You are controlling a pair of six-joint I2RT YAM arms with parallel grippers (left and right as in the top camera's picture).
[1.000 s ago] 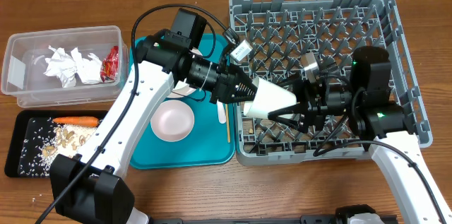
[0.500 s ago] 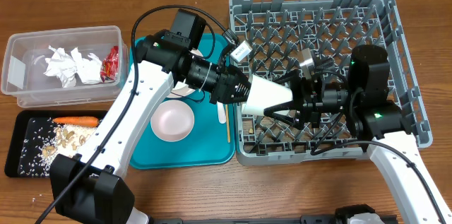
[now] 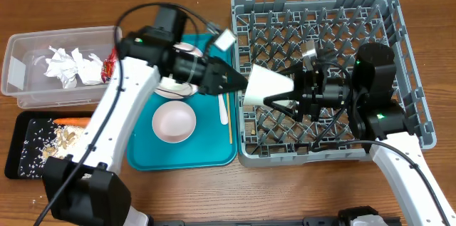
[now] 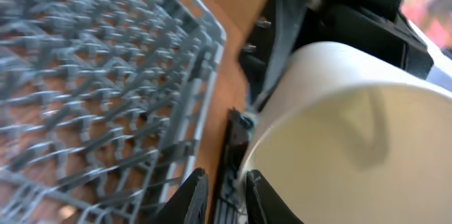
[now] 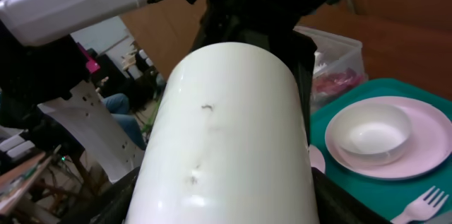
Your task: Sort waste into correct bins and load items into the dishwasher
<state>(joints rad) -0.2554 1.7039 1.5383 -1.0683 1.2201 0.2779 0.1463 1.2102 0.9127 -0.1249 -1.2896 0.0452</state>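
**Cup transfer above the rack.** The small white conical cup [image 3: 262, 87] lies on its side in the air over the left edge of the large square grey plastic dish rack [image 3: 410, 48], with its mouth toward the left arm. The right tool [image 3: 281, 90] is clamped across the cup's narrower end, 1 finger on each flank, as the right wrist view confirms. The left tool [image 3: 235, 82] sits just beside the cup's rim. In the left wrist view its 2 fingers [image 4: 191, 196] stand a little apart with nothing between them, so it appears to have no hold on the cup. Judged step: carry the cup with the right arm alone and seat it in the rack.

To do this well, draw your left tool straight back over the teal serving tray [image 3: 206, 158] before the right arm swings, so the rim is not clipped. Hold the right grip firm, because the smooth tapered wall could slide out toward the wide end. Turn the cup mouth down and choose a cell with free pegs. Lower until the rim rests on the lattice floor before you release. On the tray for later are 1 white bowl [image 3: 174, 120], the thin wooden stick [image 3: 229, 125] and the white plastic fork [image 3: 223, 112].
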